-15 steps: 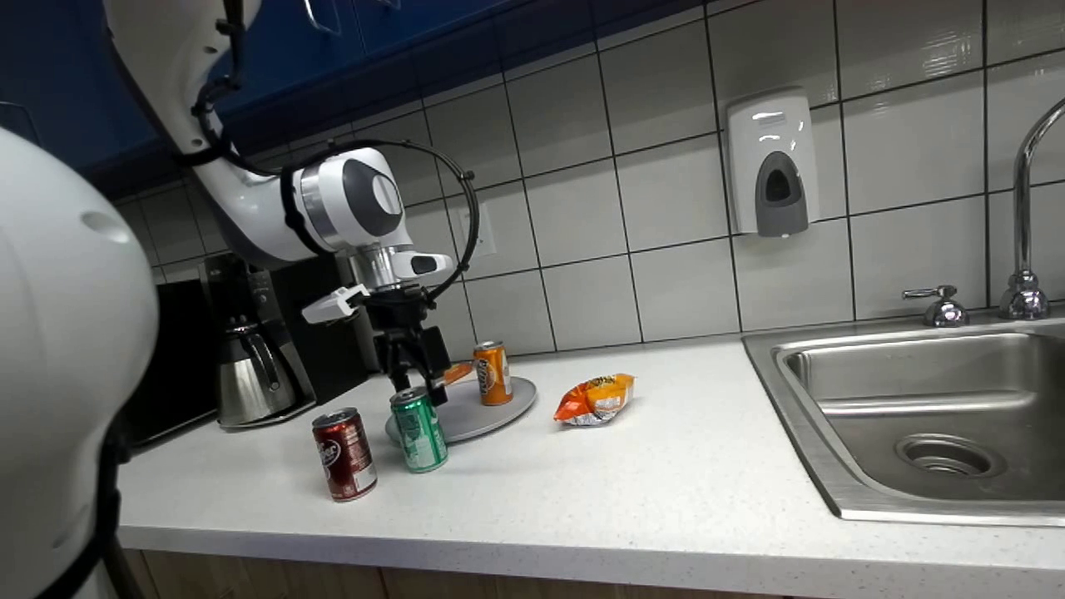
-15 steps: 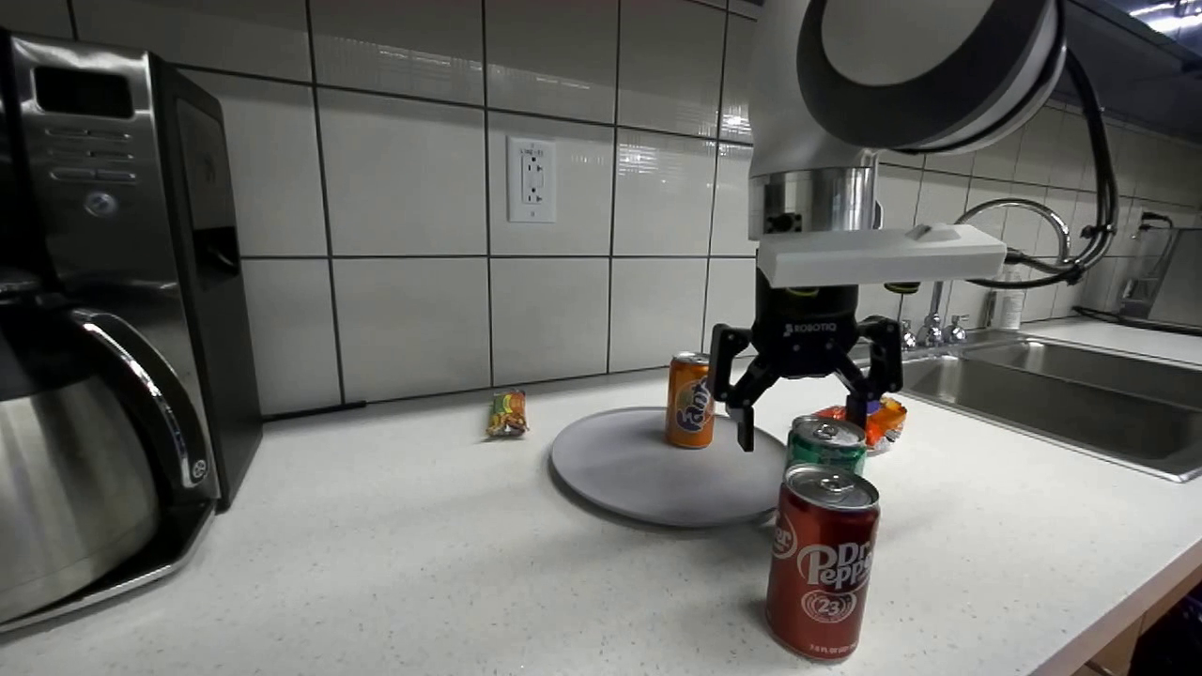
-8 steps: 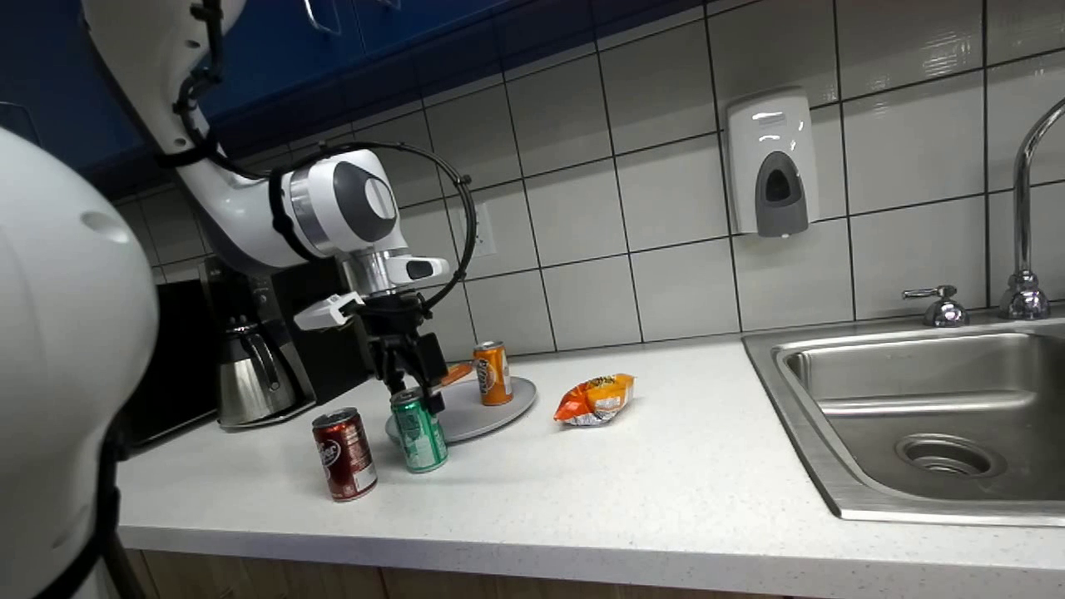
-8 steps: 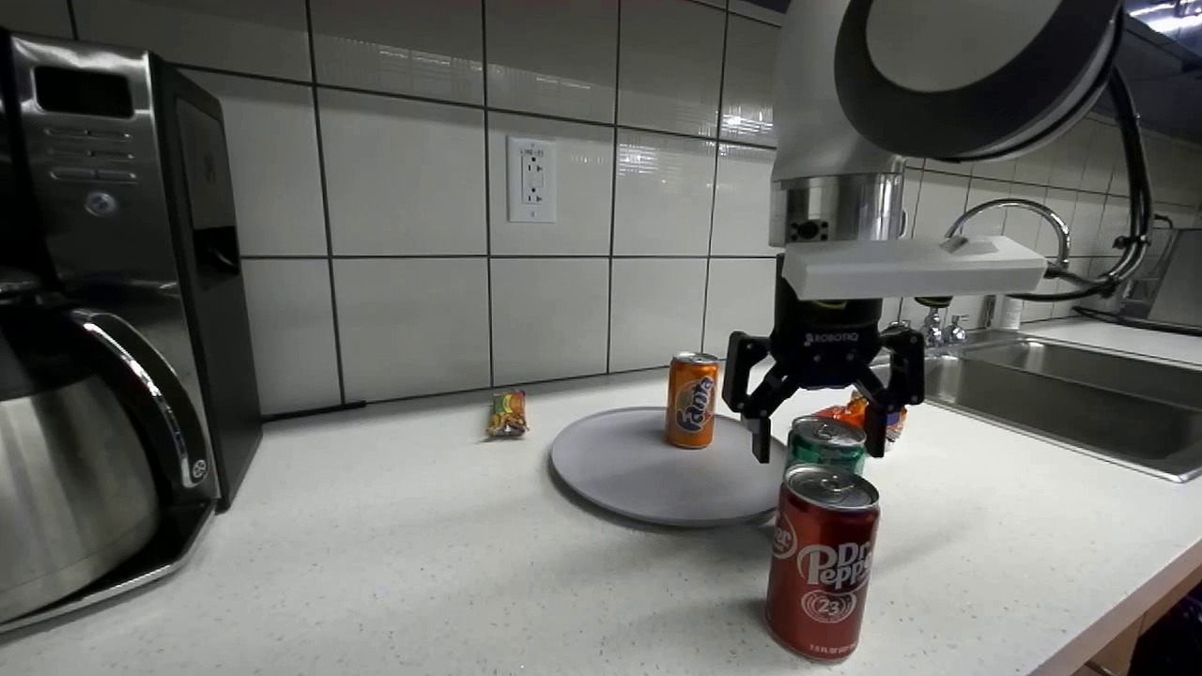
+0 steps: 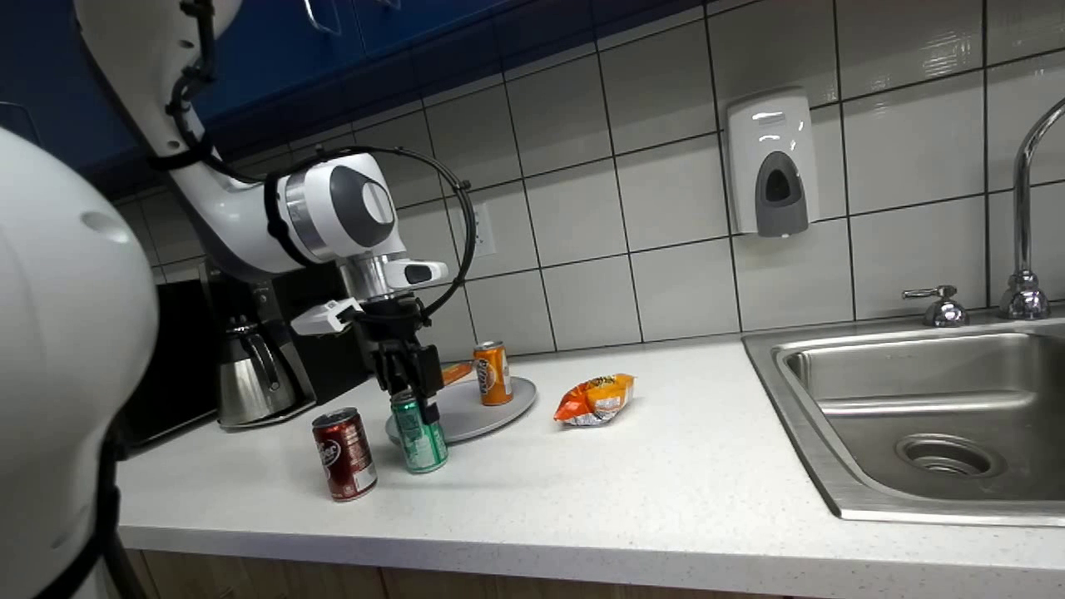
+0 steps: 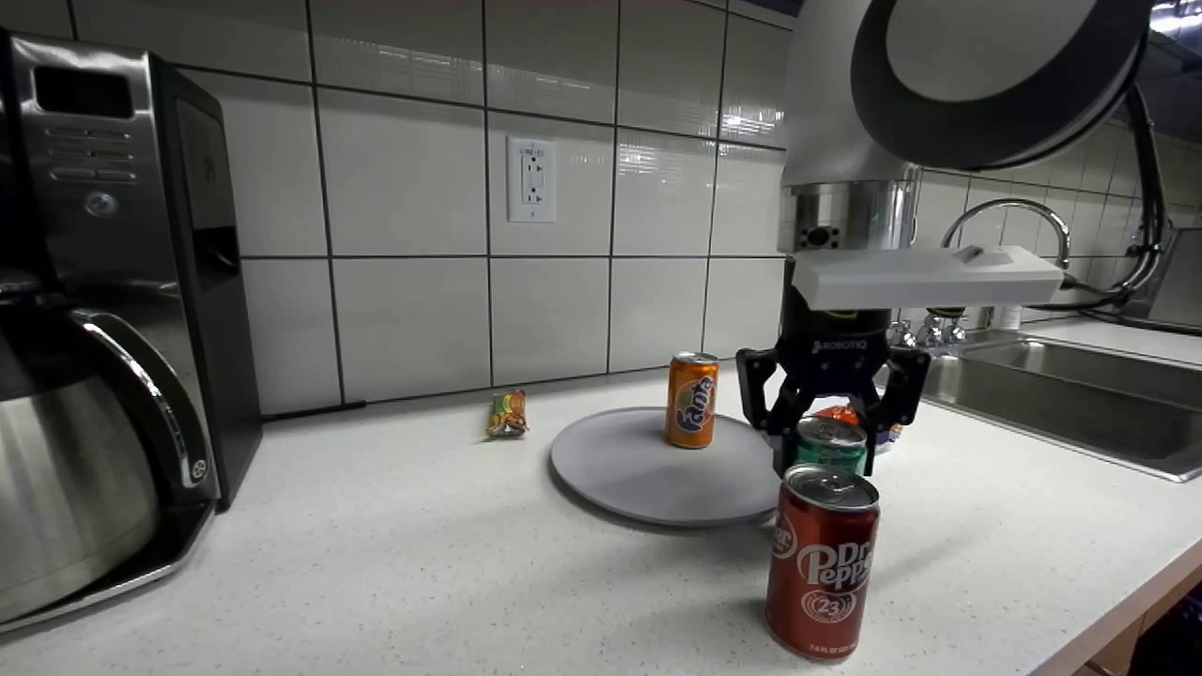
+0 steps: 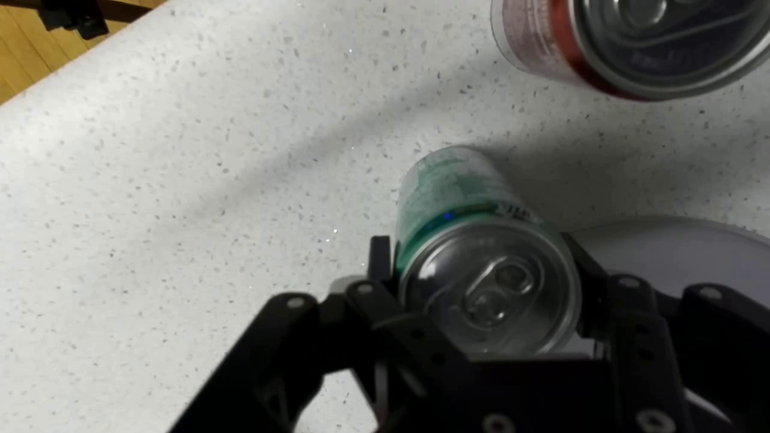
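Observation:
A green soda can (image 7: 481,282) stands upright on the counter, and my gripper (image 6: 826,462) has come down over its top. In the wrist view the dark fingers (image 7: 380,258) lie at both sides of the can just below its rim, and the gripper is still closing on it. An exterior view shows the same green can (image 5: 422,445) still on the counter, its far side and one finger hidden. Close by stands a dark red Dr Pepper can (image 6: 824,573). A grey round plate (image 6: 639,479) lies beside the green can, with an orange Fanta can (image 6: 692,404) upright on it.
An orange snack bag (image 5: 595,399) lies on the counter between the plate and the steel sink (image 5: 799,408). A small snack packet (image 6: 508,414) is near the tiled wall. A coffee maker (image 6: 122,235) stands at the counter's far end from the sink.
The gripper has come down and sideways over the green can, and its fingers are drawing together towards the can's sides. The cans, plate and bags have stayed where they were.

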Robot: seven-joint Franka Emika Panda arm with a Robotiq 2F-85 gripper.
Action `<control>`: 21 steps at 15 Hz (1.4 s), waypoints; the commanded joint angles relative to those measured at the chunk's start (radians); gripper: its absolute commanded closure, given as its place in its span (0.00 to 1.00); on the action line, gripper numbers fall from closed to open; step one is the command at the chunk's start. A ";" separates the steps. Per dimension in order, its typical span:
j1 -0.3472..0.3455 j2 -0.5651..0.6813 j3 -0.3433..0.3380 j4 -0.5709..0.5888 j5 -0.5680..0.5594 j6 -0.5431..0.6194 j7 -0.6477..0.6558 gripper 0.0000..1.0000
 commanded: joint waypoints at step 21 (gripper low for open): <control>-0.024 0.020 0.018 0.203 0.012 -0.101 -0.083 0.62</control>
